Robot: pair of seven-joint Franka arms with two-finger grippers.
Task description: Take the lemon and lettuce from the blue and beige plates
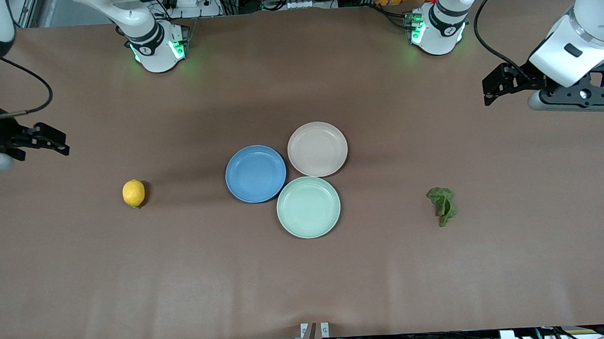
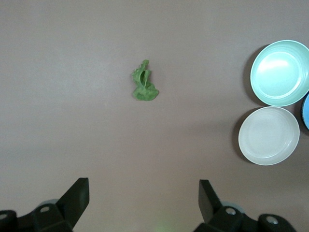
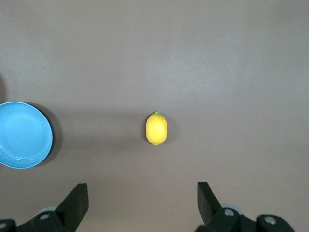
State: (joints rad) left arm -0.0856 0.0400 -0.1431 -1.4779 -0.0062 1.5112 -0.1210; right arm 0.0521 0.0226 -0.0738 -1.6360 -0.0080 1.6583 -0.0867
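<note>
The yellow lemon [image 1: 133, 193] [image 3: 156, 128] lies on the bare table toward the right arm's end, well apart from the blue plate [image 1: 255, 173] [image 3: 24, 134]. The dark green lettuce [image 1: 443, 205] [image 2: 144, 81] lies on the table toward the left arm's end. The beige plate [image 1: 317, 149] [image 2: 269, 136] touches the blue one mid-table; both hold nothing. My right gripper [image 1: 64, 143] [image 3: 142, 189] hangs open in the air at its end of the table, with the lemon in its view. My left gripper [image 1: 488, 91] [image 2: 144, 188] hangs open over its own end, with the lettuce in its view.
A pale mint-green plate [image 1: 308, 207] [image 2: 281, 72], also holding nothing, sits against the blue and beige plates, nearer to the front camera. The brown table cover [image 1: 308, 283] stretches wide around the plates. Both arm bases stand along the table's back edge.
</note>
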